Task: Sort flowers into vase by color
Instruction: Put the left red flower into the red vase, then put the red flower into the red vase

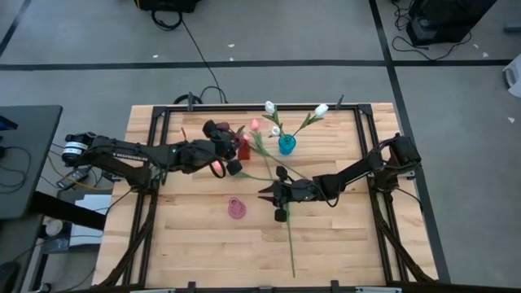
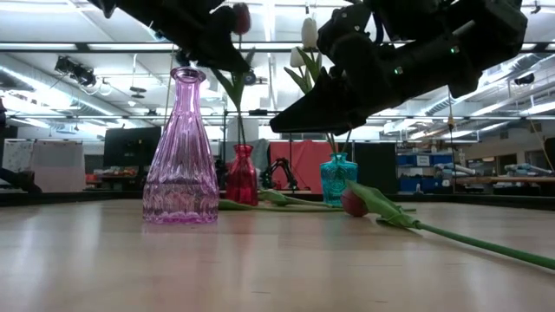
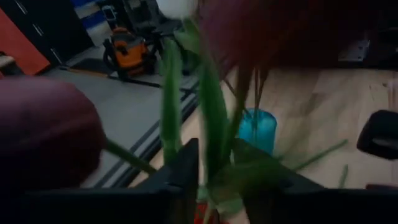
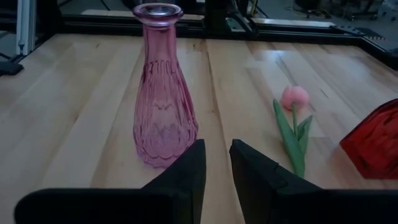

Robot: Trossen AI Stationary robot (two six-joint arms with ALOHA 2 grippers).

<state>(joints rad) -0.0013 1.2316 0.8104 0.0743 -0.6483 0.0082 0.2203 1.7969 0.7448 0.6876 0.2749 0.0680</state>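
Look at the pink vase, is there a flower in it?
No, the pink vase stands empty on the table, and the pink tulip lies flat on the wood beside it.

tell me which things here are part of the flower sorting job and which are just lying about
Part of the job:
- pink vase
- red vase
- teal vase with white tulips
- pink tulip lying on the table
- maroon tulips at the left gripper

Lying about:
- black cable on the floor
- orange vacuum
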